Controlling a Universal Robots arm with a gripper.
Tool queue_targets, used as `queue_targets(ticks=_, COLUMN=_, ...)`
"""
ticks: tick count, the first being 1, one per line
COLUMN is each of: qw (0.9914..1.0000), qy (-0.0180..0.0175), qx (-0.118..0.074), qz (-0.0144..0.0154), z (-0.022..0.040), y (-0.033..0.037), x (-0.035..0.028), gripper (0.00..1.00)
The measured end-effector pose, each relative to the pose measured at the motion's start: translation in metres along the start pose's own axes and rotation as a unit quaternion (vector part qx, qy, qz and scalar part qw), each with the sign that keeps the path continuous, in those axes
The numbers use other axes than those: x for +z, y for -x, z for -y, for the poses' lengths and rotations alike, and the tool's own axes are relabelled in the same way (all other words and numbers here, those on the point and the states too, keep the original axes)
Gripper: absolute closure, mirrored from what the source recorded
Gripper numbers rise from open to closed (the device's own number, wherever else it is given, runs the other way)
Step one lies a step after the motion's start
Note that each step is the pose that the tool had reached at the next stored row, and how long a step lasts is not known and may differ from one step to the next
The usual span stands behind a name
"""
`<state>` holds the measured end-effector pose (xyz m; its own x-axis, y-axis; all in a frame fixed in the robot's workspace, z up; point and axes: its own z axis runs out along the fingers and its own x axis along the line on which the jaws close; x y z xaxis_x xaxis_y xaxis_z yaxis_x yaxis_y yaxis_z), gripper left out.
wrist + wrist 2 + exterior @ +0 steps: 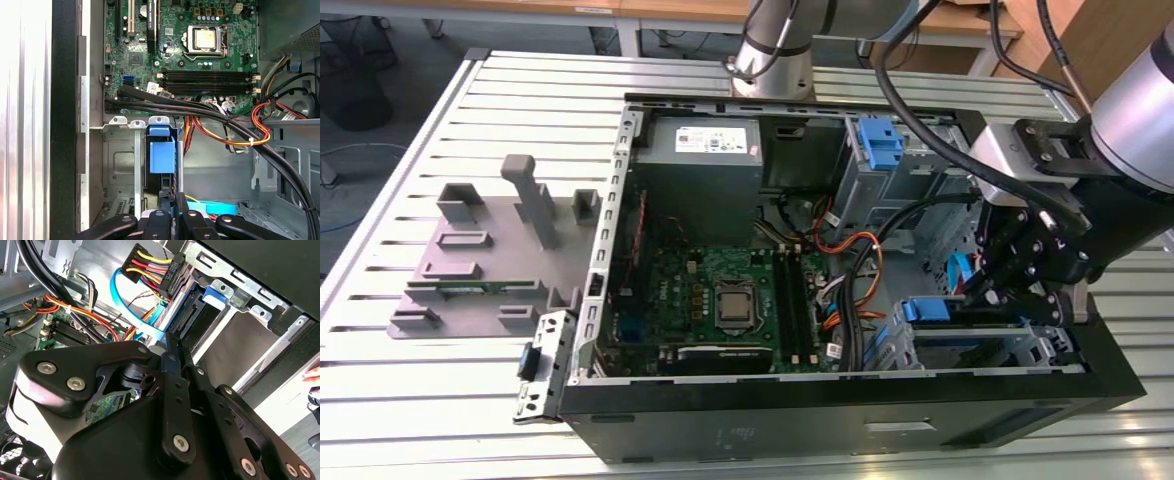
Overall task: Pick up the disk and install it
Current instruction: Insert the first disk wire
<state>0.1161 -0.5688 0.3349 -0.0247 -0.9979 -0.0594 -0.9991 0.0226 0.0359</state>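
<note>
Pincer low at the right of the exterior view, inside the open computer case, over the drive cage in the lower right corner

- Jaws: drawn together, near enough shut; in the second wrist view the two fingers lie side by side with a bare slit between. Nothing seen clamped in them
- Tips sit right at the near end of the disk; touching or just short of it, cannot tell
- Disk: on edge in a slot of the drive cage, blue carrier tab showing in the first wrist view. In the exterior view it is the blue piece just left of the pincer
- Blue data cable and a black power plug with yellow, red and black wires hang close by the disk's connector end
- Motherboard mid-frame in the exterior view, well apart. Grey stand out on the slatted table at left

Judgement: picking up looks done, the install step is in hand; the disk is in its slot, and whether it is fully home I cannot say

What the seating calls for: a straight push along the slot, square on the carrier end, no sideways lean, and tips kept clear of the loose wires beside the connector
</note>
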Motion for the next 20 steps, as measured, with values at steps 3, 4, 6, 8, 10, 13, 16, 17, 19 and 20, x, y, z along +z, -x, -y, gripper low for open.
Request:
queue_targets(ticks=3, qw=1.0, qy=0.0, qx=0.0, qz=0.0002, z=0.0, y=0.0, x=0.0005, gripper=0.84)
queue_targets(ticks=4, qw=1.0, qy=0.0, qx=0.0, qz=0.0003, z=0.0, y=0.0, x=0.0012, gripper=0.84)
queue_targets(ticks=6, qw=1.0, qy=0.0, qx=0.0, qz=0.0, z=0.0001, y=-0.0001, x=0.0025, gripper=0.84)
queue_targets(ticks=8, qw=1.0, qy=0.0, qx=0.0, qz=-0.0002, z=0.0001, y=-0.0002, x=0.0035, gripper=0.84)
queue_targets(ticks=10, qw=1.0, qy=0.0, qx=0.0, qz=-0.0001, z=0.0001, y=-0.0002, x=0.0037, gripper=0.84)
queue_targets(ticks=13, qw=1.0, qy=0.0, qx=0.0, qz=0.0, z=0.0001, y=-0.0002, x=0.0039, gripper=0.84)
queue_targets(ticks=16, qw=1.0, qy=0.0, qx=0.0, qz=0.0, z=0.0001, y=-0.0002, x=0.0039, gripper=0.84)
queue_targets(ticks=17, qw=1.0, qy=0.0, qx=0.0, qz=0.0003, z=0.0002, y=-0.0002, x=0.0042, gripper=0.84)
queue_targets(ticks=19, qw=1.0, qy=0.0, qx=0.0, qz=0.0003, z=0.0002, y=-0.0002, x=0.0043, gripper=0.83)
queue_targets(ticks=20, qw=1.0, qy=0.0, qx=0.0, qz=0.0002, z=0.0002, y=-0.0002, x=0.0042, gripper=0.77)
